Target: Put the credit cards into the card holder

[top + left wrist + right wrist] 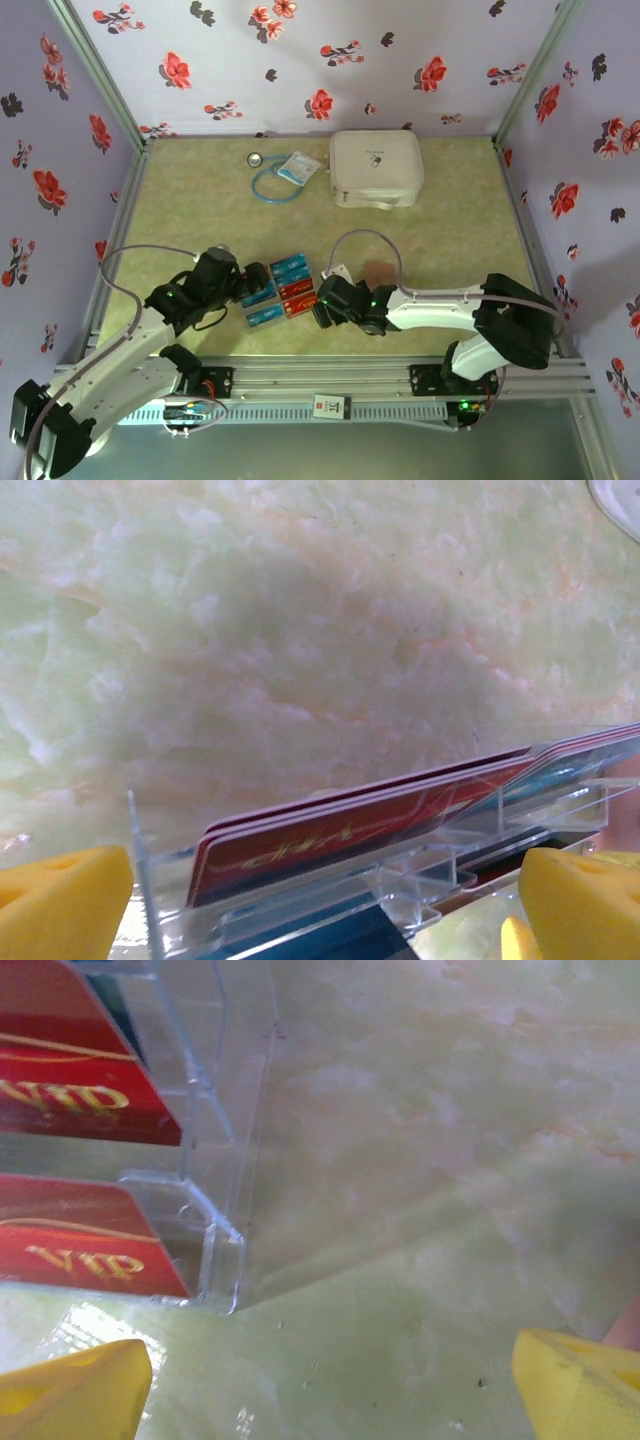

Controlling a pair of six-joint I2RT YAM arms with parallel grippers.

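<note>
Left end effector (320,905) and right end effector (330,1385) both spread open.
Left flanks clear plastic pockets (225,1090) holding red and blue credit cards (282,290); right over bare bench (450,200) beside them; pinkish-brown card holder (378,272) near right.

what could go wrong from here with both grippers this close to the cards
1. The left gripper is open around the clear rack, not a single card; closing may clamp the rack or several cards.
2. The right gripper is open by the rack's corner; a push could slide it.
3. The wallet lies right beside the right arm and may get knocked.
</note>
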